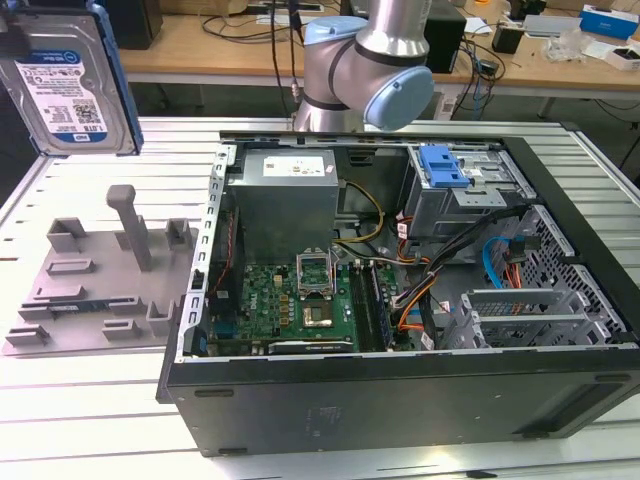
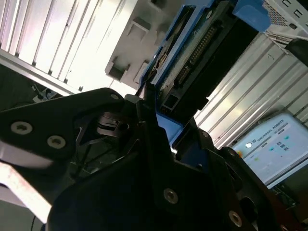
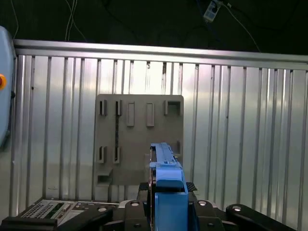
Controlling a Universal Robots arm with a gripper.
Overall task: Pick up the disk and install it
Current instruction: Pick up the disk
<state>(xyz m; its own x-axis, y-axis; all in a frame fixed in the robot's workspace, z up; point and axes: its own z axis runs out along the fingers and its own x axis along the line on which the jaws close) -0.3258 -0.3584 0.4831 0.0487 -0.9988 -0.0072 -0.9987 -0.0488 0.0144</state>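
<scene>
The disk (image 1: pixel 65 85), a silver drive with a white-and-blue label in a blue carrier, hangs high at the exterior view's left, above the grey holder plate (image 1: pixel 100 270). In the first wrist view the disk (image 3: pixel 166 180) is edge-on, standing up between the black fingers of my gripper (image 3: pixel 166 190), which is shut on it, with the holder plate (image 3: pixel 139 139) below on the slatted table. The second wrist view shows the disk's connector side (image 2: pixel 192 53) and the gripper (image 2: pixel 154 113) clamped at its blue carrier.
The open computer case (image 1: pixel 400 400) lies on the table at the exterior view's right. It holds a grey power-supply box (image 1: pixel 285 200), a motherboard (image 1: pixel 300 300) and a drive cage with a blue latch (image 1: pixel 445 165). The arm's base (image 1: pixel 370 70) stands behind the case. A control pendant (image 2: pixel 269 144) lies nearby.
</scene>
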